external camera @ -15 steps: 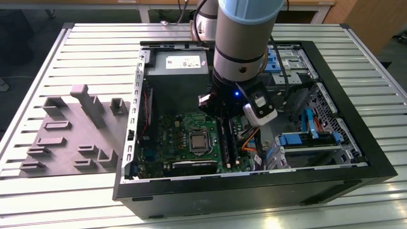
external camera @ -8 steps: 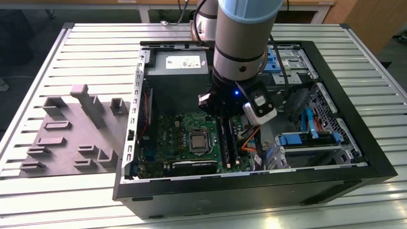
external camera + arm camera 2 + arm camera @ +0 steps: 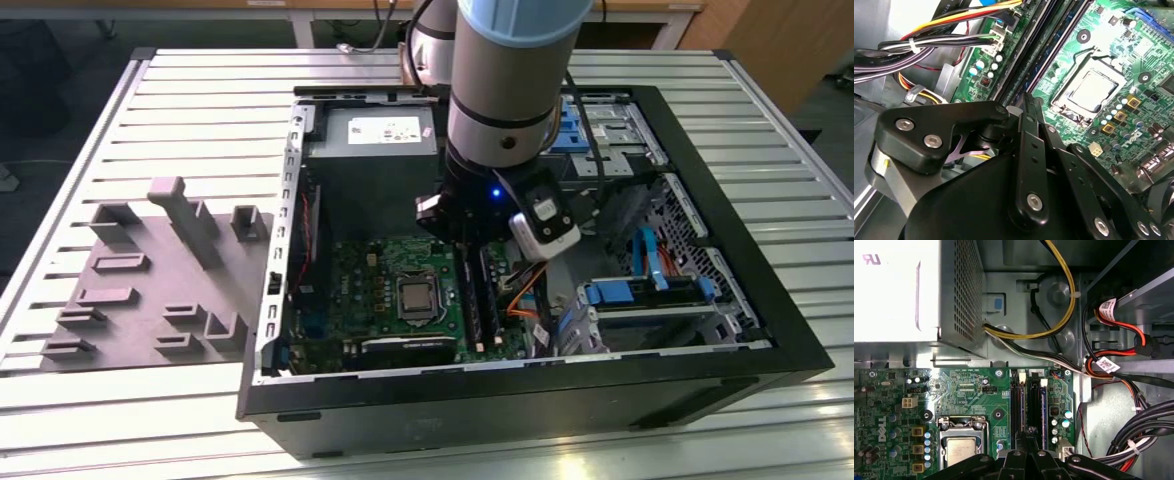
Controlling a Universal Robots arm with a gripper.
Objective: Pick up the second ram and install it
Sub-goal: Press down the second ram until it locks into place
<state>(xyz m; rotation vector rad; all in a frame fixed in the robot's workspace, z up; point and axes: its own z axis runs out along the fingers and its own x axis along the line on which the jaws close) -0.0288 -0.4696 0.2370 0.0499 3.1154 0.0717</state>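
Note:
My gripper (image 3: 470,245) is down inside the open computer case (image 3: 747,345), over the memory slots of the green motherboard (image 3: 380,290). In both wrist views its black fingers (image 3: 1029,150) come together with no gap, and the tips (image 3: 1030,432) meet right at the slots. A long dark strip, the second ram (image 3: 470,295), lies along the slots directly under the tips (image 3: 1033,407). It sits at board level, not lifted. I cannot tell whether the tips touch it, but they do not clamp it.
The processor socket (image 3: 961,447) lies beside the slots, and the power supply (image 3: 374,130) sits at the far end of the case. Bundled cables (image 3: 929,45) and orange and red leads (image 3: 1114,352) run close by. A grey fixture with uprights (image 3: 167,270) stands on the exterior view's left.

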